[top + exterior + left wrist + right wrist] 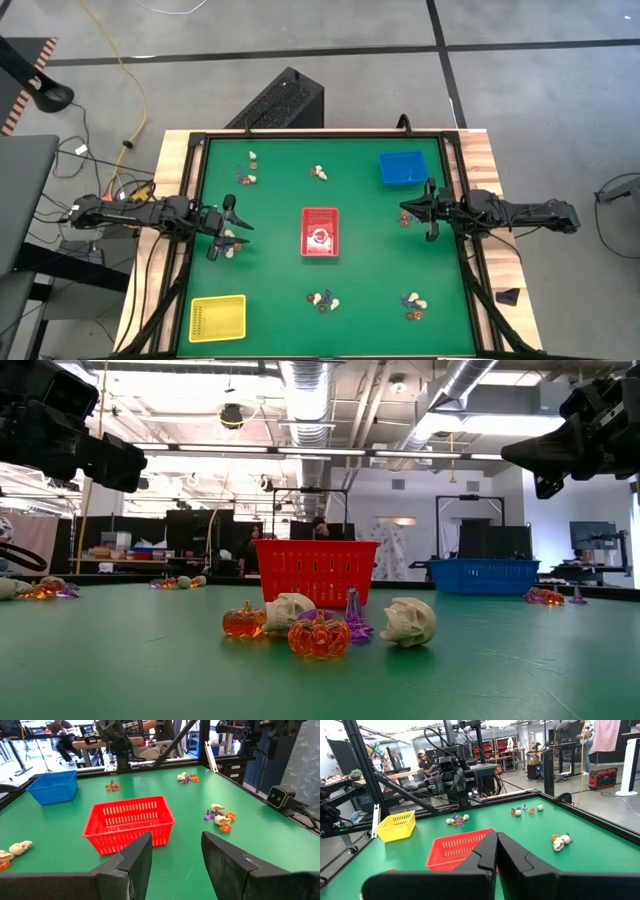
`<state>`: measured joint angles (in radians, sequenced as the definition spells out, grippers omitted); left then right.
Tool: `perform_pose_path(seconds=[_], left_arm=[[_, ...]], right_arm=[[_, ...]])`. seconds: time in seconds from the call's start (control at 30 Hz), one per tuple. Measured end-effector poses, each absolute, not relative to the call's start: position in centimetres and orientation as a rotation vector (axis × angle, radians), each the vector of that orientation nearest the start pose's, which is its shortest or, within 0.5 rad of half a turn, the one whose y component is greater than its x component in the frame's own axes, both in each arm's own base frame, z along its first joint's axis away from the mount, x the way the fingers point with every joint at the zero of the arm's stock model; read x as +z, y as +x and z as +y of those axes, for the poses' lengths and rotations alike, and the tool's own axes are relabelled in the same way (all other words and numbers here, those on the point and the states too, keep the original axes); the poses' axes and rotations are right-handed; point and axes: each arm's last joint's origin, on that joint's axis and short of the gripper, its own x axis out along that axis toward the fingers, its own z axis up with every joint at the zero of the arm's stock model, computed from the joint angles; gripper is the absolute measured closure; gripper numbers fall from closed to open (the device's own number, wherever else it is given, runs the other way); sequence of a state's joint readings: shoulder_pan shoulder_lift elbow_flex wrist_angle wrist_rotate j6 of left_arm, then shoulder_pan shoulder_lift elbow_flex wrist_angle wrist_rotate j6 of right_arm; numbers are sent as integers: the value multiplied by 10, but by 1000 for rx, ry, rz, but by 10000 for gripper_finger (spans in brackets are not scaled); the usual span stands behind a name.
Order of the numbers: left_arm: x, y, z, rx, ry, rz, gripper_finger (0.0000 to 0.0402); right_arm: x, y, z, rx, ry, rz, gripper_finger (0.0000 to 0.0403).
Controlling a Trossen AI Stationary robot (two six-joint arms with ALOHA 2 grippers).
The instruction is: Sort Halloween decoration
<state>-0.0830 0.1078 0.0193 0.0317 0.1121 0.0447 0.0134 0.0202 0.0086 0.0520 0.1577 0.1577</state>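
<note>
Halloween decorations lie in small clusters on the green table: one near the front edge (322,299), one at the near right (413,305), one at the far middle (319,173), others at the far left (248,170). Up close they are orange pumpkins, cream skulls and purple pieces (320,625). A further cluster (229,245) sits just below my left gripper (225,228), which hangs open and level at the table's left side, with nothing between its fingers (175,855). My right gripper (405,211) hangs shut and level at the right side, empty (496,851).
A red tray (318,232) stands at the table's centre, a blue tray (402,168) at the far right, a yellow tray (217,318) at the near left. A black frame rims the table (300,135). People and benches show in the room beyond.
</note>
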Motion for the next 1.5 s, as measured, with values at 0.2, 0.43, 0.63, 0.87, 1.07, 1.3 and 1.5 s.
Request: perform_pose_path(seconds=[0.2,0.43,0.63,0.87,1.07,1.3,1.5], left_arm=[[165,103,-12,-196,43,53,239],[165,103,-12,-196,44,53,239],[165,103,-12,-196,43,53,239],[165,103,-12,-196,43,53,239],[166,103,-11,-162,170,29,239],[174,103,-11,-154,21,-43,239],[193,100,-10,-169,-201,-227,239]], right_arm=[[170,98,-3,-141,161,-52,365],[170,98,-3,-141,161,-51,365],[170,98,-3,-141,161,-52,365],[170,98,-4,-148,108,-51,365],[177,97,-4,-166,-31,-115,365],[187,96,-4,-171,-68,-211,365],[188,95,-5,-171,14,-233,365]])
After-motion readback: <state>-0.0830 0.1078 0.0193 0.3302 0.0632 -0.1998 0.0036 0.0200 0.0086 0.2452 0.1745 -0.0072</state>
